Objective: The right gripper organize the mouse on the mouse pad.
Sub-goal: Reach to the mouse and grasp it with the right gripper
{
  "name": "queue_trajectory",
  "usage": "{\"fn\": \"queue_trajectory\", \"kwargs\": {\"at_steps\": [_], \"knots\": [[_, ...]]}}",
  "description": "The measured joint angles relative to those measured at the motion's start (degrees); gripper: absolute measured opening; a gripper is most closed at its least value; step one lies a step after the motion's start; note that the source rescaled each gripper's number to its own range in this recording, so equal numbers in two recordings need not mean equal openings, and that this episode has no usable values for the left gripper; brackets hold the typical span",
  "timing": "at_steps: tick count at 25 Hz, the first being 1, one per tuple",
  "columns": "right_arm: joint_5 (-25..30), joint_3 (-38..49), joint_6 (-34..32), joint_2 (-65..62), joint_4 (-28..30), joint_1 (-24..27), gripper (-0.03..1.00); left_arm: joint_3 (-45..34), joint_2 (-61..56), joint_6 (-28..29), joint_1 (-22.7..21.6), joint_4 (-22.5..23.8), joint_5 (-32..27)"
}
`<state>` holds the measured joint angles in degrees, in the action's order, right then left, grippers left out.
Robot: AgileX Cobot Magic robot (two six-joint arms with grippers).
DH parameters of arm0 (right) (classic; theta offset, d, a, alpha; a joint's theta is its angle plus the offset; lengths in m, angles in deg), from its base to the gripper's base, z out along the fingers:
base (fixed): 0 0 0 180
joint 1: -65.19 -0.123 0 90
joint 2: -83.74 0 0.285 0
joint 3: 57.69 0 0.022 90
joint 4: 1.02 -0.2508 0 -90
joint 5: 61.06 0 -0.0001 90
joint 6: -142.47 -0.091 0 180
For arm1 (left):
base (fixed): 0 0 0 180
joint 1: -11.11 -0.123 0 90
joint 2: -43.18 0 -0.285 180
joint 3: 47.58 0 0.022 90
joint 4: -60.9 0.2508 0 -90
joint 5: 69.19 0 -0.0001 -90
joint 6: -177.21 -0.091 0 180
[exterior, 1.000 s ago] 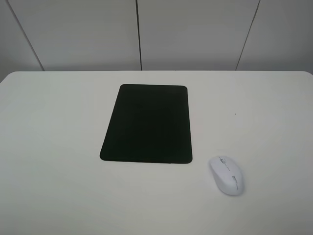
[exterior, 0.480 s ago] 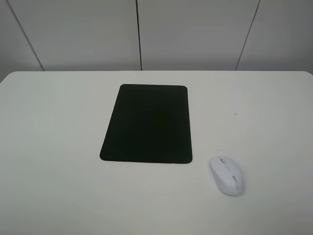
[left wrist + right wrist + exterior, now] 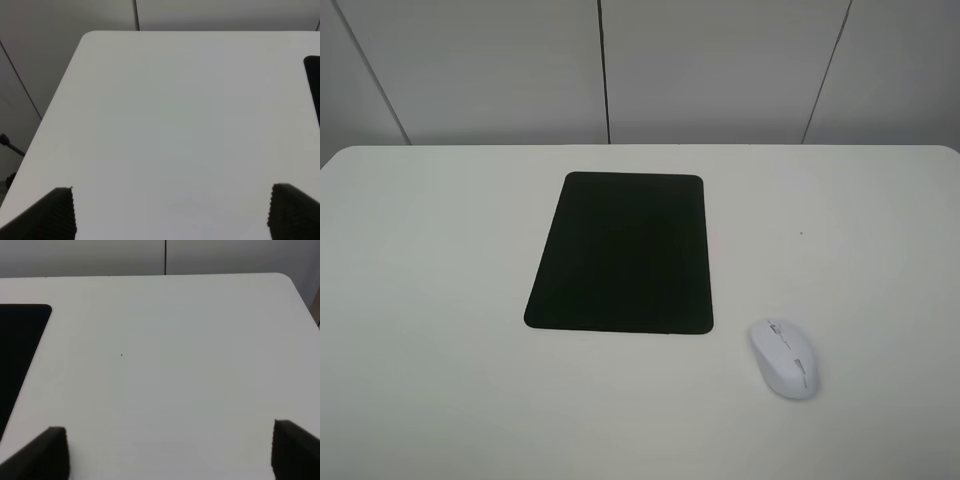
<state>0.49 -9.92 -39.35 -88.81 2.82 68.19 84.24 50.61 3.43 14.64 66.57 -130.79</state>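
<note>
From the high camera you see a smooth, matte white table (image 3: 440, 300) with a rounded far edge. The mouse pad (image 3: 620, 252), a flat black rectangle with rounded corners, lies near the middle. The mouse (image 3: 783, 358), a small white oval shell with a grey scroll wheel, sits on the bare table just off the pad's near right corner, close to it but not touching. Pale wall panels (image 3: 720, 70) with dark seams stand behind. In the left wrist view, your left gripper (image 3: 170, 214) hangs over bare table with its jaws spread wide. Its dark pads (image 3: 55, 215) look ridged along the inner edge, and a sliver of the pad shows at the frame's edge. In the right wrist view, your right gripper (image 3: 170, 452) is likewise released and wide apart over bare table. Its fingertips (image 3: 295, 450) are too blurred for you to read their texture, and one corner of the black pad lies off to the side.
</note>
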Motion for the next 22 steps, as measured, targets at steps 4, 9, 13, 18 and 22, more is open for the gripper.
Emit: {"fn": "queue_trajectory", "kwargs": {"at_steps": [4,9,13,18,22], "knots": [[0.0,0.0,0.0,0.0,0.0,0.0,1.0,0.0,0.0,0.0,0.0,0.0,0.0],[0.0,-0.42,0.0,4.81,-0.58,0.0,1.0,0.0,0.0,0.0,0.0,0.0,0.0],[-4.24,-2.29,0.0,12.59,-0.87,0.0,1.0,0.0,0.0,0.0,0.0,0.0,0.0],[-10.57,-5.59,-0.72,27.04,-1.7,0.0,1.0,0.0,0.0,0.0,0.0,0.0,0.0],[-13.19,-6.19,-2.58,38.25,-3.84,-0.12,1.0,0.0,0.0,0.0,0.0,0.0,0.0]]}}
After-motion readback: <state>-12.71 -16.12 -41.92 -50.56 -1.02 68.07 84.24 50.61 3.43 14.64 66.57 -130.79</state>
